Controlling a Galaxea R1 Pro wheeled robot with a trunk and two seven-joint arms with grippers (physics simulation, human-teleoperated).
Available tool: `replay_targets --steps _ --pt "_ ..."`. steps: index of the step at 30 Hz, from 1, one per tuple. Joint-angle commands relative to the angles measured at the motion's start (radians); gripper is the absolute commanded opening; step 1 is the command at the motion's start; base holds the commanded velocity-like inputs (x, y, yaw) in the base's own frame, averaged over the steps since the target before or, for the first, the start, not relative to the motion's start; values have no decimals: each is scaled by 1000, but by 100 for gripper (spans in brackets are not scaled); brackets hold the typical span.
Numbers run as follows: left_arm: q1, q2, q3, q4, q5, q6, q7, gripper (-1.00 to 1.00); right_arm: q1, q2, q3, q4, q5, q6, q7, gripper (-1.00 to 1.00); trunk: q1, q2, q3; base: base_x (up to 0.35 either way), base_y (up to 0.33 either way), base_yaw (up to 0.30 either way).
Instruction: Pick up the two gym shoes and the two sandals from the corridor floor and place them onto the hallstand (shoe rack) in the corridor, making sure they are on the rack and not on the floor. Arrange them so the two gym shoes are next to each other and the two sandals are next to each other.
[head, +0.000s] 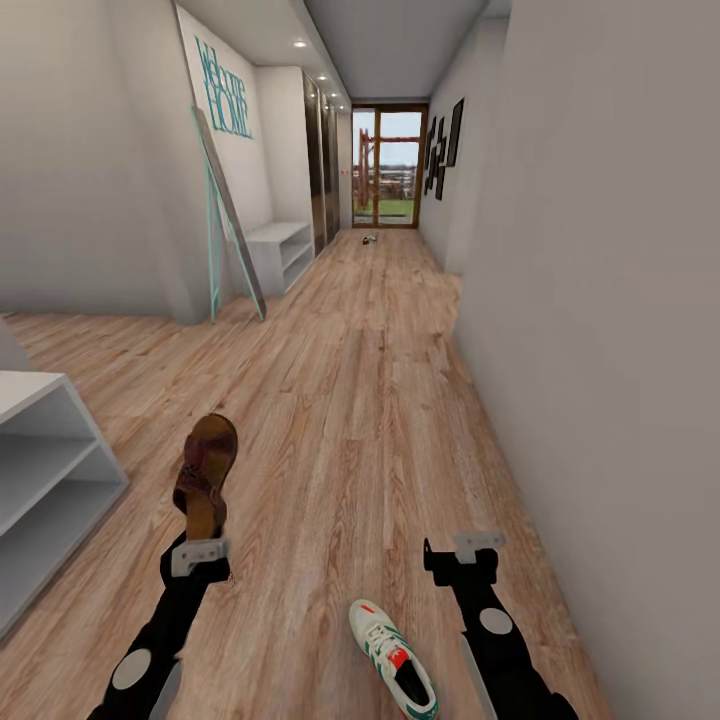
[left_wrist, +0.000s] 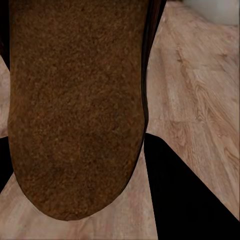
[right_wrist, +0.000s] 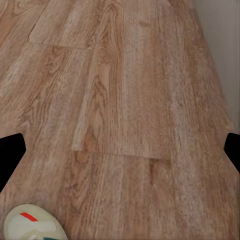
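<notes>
Nearest the robot, a white low-top sneaker with green side stripes and a red tongue lies on the light brown wood-plank corridor floor (head: 370, 400), between the two arms and just beside the right one; its white toe (right_wrist: 33, 223) also appears in the right wrist view. The right tool (head: 478, 545) hangs over bare planks with its fingers spread wide and nothing between them. The left tool (head: 200, 552) is clamped on the heel end of a flat brown leather sandal with dark reddish-brown woven straps (head: 206, 474), held roughly flat off the floor, toe forward; its rough brown sole (left_wrist: 75, 105) faces the left wrist camera. To the left stands a pale grey open-shelved unit (head: 45, 470). Farther down the corridor, a smaller white shelf unit (head: 280, 250) sits beneath turquoise lettering. Near the glass door at the end, a small shoe-like thing (head: 370, 239) lies on the floor, too small to identify.
</notes>
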Motion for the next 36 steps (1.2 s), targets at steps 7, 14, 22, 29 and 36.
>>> replay_targets --steps 7,14,22,29,36 --pt "-5 0 99 -146 10 18 -6 -100 0 -2 0 47 11 9 -3 100 0 0 -1 0 0 0" --pt "-7 0 111 -176 9 92 -11 -100 0 -2 -3 96 19 6 -4 100 0 0 -1 0 0 0" --pt "-5 -5 84 -178 -1 115 -15 -100 0 3 2 51 20 4 -9 100 0 0 -1 0 0 0" --pt "-110 -5 18 -177 -1 374 -16 -100 0 -8 1 241 31 -93 -3 100 0 0 -1 0 0 0" --pt "-137 8 9 -172 -1 425 -25 -100 0 -10 80 404 177 -217 -1 100 0 0 -1 0 0 0"
